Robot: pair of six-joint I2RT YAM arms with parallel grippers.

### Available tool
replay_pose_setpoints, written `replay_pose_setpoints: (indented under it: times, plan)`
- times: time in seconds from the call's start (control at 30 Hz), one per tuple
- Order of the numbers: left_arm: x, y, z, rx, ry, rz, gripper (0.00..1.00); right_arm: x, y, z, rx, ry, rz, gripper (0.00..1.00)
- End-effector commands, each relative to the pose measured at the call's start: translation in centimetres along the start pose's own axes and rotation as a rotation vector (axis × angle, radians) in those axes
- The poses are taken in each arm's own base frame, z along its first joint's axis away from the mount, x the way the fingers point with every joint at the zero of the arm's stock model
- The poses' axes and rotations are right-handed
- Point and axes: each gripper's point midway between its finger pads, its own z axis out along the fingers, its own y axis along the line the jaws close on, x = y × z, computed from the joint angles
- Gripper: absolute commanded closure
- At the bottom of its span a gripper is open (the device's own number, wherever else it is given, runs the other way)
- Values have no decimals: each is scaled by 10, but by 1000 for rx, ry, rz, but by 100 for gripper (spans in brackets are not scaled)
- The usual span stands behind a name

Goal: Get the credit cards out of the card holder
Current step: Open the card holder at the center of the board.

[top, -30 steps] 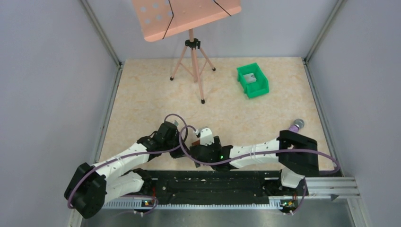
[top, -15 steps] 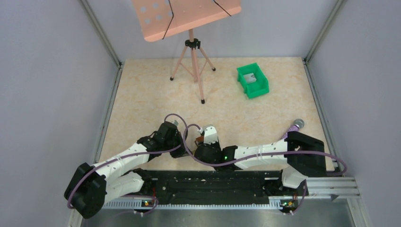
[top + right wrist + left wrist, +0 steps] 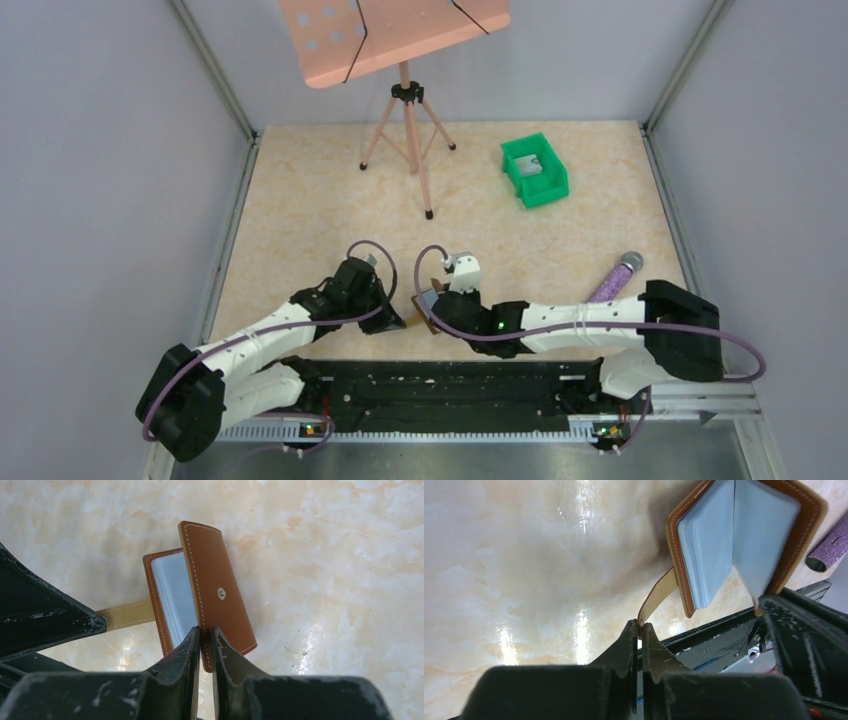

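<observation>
The card holder (image 3: 425, 308) is located at the near centre of the desk (image 3: 300, 200), between the two grippers. It is partly open, book-fashion: two blue-grey inner panels (image 3: 706, 545) are exposed between the brown leather covers. The outer cover (image 3: 220, 590) carries a small metal snap stud. Whether any cards sit in the panels cannot be determined.

The brown side tab (image 3: 656, 592) extends from the left cover toward the left gripper (image 3: 640, 630). The left gripper is fully closed, with the end of the tab pinched between its fingertips.

The right gripper (image 3: 206, 632) is narrowed to a slim gap and clamps the near edge of the outer cover. In the left wrist view its black body lies just beside the right cover's near corner.

Whether the card holder touches the desk or hangs clear of it cannot be determined.

A purple microphone (image 3: 612, 278) lies on the desk well to the right of the card holder, beside the right arm.

A green bin (image 3: 545, 185) stands at the far right of the desk, well apart from the card holder. One light grey credit card (image 3: 532, 166) lies inside it.

A pink music stand (image 3: 412, 130) stands at the far centre.
</observation>
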Motion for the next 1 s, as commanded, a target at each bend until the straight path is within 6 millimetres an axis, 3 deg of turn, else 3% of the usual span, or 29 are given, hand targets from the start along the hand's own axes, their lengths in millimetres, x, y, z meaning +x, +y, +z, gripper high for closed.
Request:
replay_pose_setpoints:
  times: [0.0,0.07,0.2,0.4,0.57,0.77,0.97]
  plan:
    - [-7,3,-1,-33,-23,22,100,0,-26,-1,46,10,28,93]
    - [-9,4,-1,-51,-29,29,100,1,-35,-2,57,12,46,100]
    - [-17,5,-4,-85,-50,45,100,7,-50,-2,52,31,92,100]
    - [-24,7,-6,-126,-59,54,100,32,-74,-7,18,88,212,100]
    - [-22,9,1,-145,-30,54,99,45,-79,-11,-25,98,267,100]
    - [-26,-3,-3,-134,-11,70,77,45,-82,-15,-43,84,286,100]
    - [-28,-40,-16,21,-12,103,49,40,-82,-19,-63,60,309,100]
